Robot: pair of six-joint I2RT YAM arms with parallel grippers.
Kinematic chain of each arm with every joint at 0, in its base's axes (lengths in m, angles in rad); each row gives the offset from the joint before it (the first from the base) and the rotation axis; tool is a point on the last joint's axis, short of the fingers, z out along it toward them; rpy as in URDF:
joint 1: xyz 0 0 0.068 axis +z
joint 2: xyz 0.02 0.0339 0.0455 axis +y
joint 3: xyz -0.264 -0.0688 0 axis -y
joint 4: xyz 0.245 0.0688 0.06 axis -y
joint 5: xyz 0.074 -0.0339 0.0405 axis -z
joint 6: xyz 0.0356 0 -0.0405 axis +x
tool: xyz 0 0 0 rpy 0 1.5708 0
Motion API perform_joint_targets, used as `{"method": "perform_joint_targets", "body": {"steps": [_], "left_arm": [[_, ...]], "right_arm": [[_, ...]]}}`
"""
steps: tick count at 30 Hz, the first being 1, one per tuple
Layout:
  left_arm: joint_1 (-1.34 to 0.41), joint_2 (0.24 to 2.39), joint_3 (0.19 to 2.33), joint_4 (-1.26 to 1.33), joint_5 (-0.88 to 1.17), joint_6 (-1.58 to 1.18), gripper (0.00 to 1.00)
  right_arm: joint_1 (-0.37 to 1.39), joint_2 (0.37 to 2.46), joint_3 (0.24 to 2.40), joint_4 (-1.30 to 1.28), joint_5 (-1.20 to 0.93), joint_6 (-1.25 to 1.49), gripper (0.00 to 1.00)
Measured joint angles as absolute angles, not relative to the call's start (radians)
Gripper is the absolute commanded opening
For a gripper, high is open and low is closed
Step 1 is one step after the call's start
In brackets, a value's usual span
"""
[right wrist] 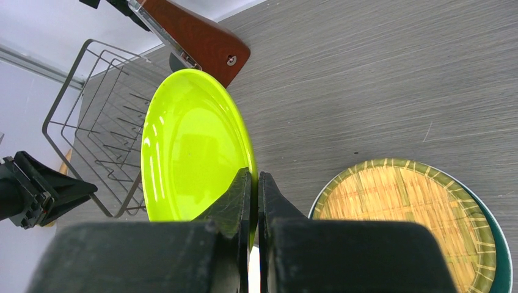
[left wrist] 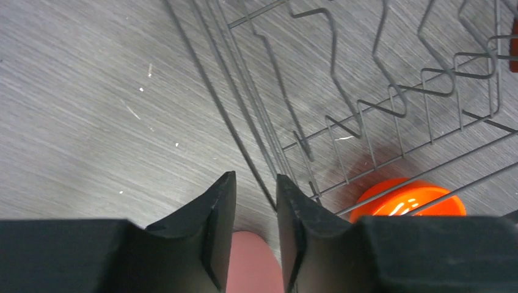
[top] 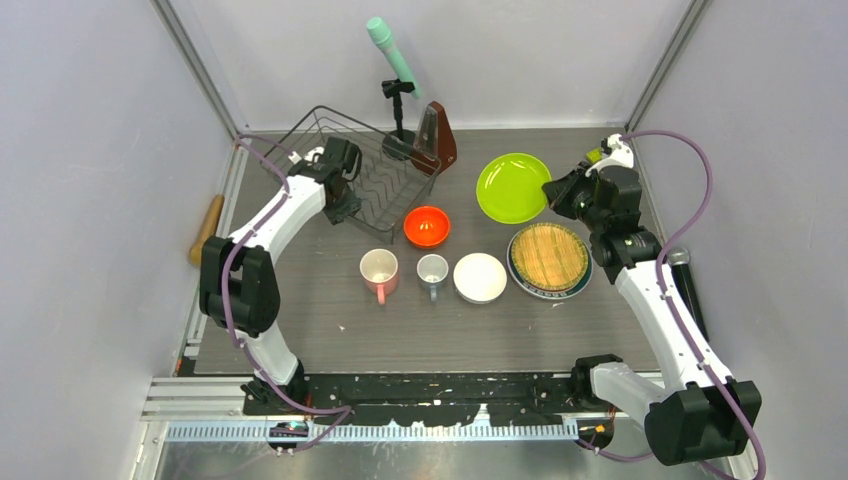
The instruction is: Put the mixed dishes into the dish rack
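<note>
Some things are hard for me to see. The white teal-rimmed plate (top: 548,293) is almost all hidden under the tan plate (top: 548,256) that lies on it. Only its rim peeks out. In my left wrist view the orange-red bowl (left wrist: 406,201) is partly hidden behind wires and my own finger. The pink mug (left wrist: 253,264) is just a pink bit at the bottom edge there. In the top view my right arm covers the right edge of the lime-green plate (top: 510,187). That plate is off the bench (top: 330,330).

My right end effector (right wrist: 255,178) is clenched on the rim of the lime-green plate, right of the middle in the top view. My left end effector (left wrist: 253,183) has its fingers apart with a small gap. It is at the lower left side of the dish rack (top: 372,190). A rack wire runs down toward the gap, and I can't tell if it touches a finger.

The rack is dark thin wire with zigzag slots in its floor. It stands left of the middle, near the top of the top view. All the dishes I see but the lime-green plate are on the bench outside it. The pink mug, the small grey-blue mug (top: 432,272) and the white bowl (top: 480,277) make a row in the middle. The orange-red bowl is just above them, near the rack's lower right corner.
</note>
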State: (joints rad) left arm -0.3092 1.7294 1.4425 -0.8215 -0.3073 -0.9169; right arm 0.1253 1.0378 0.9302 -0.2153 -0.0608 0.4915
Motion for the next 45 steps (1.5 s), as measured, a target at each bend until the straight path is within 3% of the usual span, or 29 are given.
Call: {"method": "perform_joint_targets", "body": {"steps": [2,7,10,23,37,42,45], "left_arm": [[-0.310,1.729,1.440,-0.805,-0.301,-0.928,0.17],[-0.308,1.707,1.399,-0.757,-0.286,-0.976,0.11],[-0.304,1.682,1.362,-0.731,-0.276,-1.014,0.00],[-0.324,1.587,1.247,-0.699,-0.251,-1.161,0.00],[-0.466,1.495,1.153,-0.714,-0.285,-1.320,0.00],[-0.478,1.491,1.153,-0.731,-0.296,-1.321,0.44],[-0.481,1.484,1.161,-0.753,-0.305,-1.292,0.57]], "right_arm": [[0.125,1.038,0.930,-0.217,-0.061,0.491,0.00],[0.125,1.038,0.930,-0.217,-0.061,0.491,0.00],[0.125,1.038,0.930,-0.217,-0.061,0.491,0.00],[0.157,1.050,0.931,-0.210,-0.057,0.484,0.00],[0.313,1.218,1.040,-0.186,0.080,0.405,0.00],[0.396,1.299,1.116,-0.153,0.182,0.309,0.00],[0.446,1.354,1.162,-0.136,0.233,0.246,0.00]]}}
